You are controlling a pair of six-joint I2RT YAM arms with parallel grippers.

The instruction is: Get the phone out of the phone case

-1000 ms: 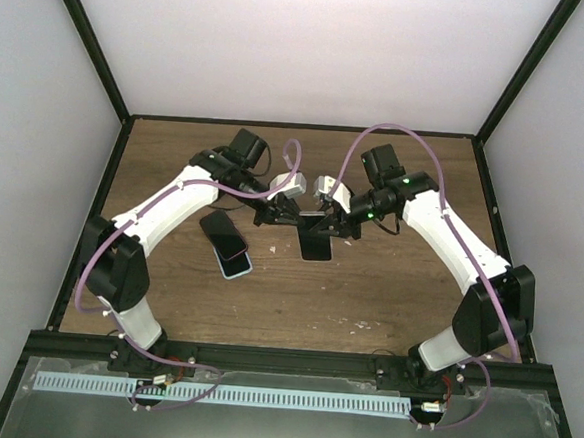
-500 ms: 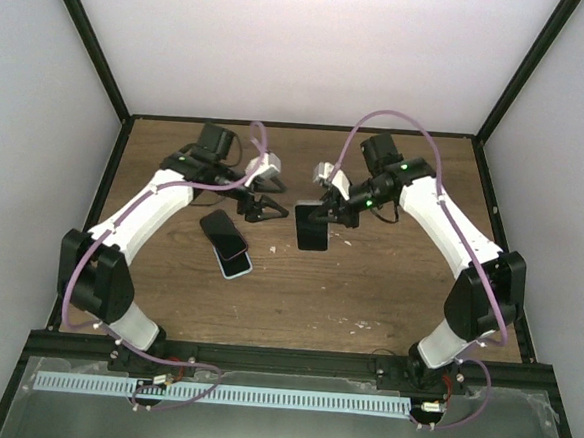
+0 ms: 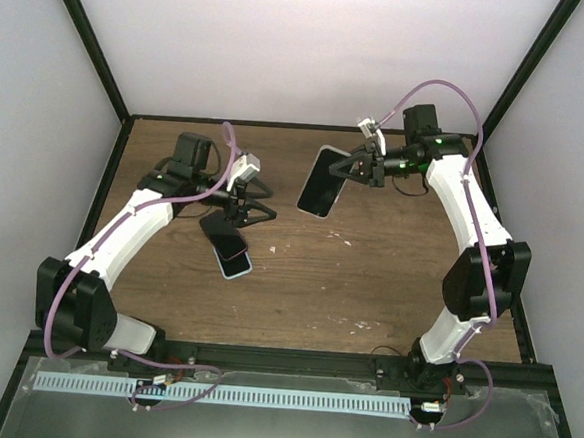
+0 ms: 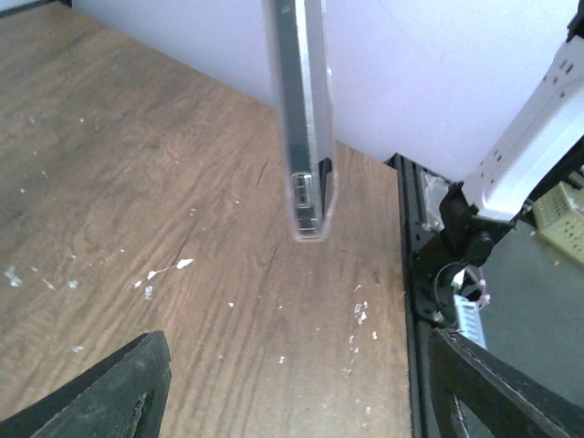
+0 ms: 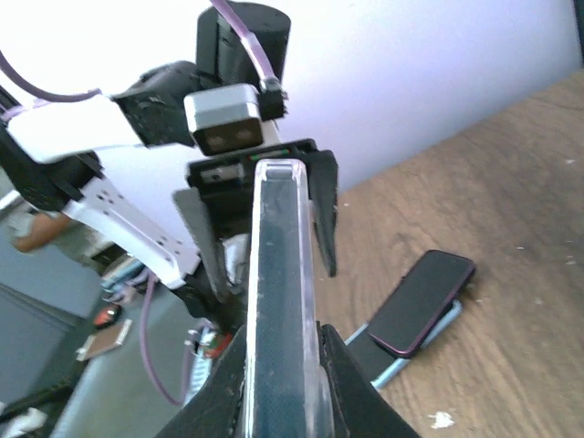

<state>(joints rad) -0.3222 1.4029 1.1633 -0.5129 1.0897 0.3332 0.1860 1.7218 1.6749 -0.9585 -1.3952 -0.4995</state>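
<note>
Item: dark phone [image 3: 320,183] in clear case [image 4: 308,137], edge and port showing. Hanging tilted above the desk [image 3: 368,274], right fingers [image 5: 345,392] clamping one end. Left fingers [image 4: 100,397] standing wide, gripping nothing, over two stacked phones [image 3: 228,247].

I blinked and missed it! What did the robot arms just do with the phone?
The right gripper, shut on the phone, lifted it up and toward the back right. The left gripper left it and pulled back to the left, open. The two phones on the table stayed put.
</note>
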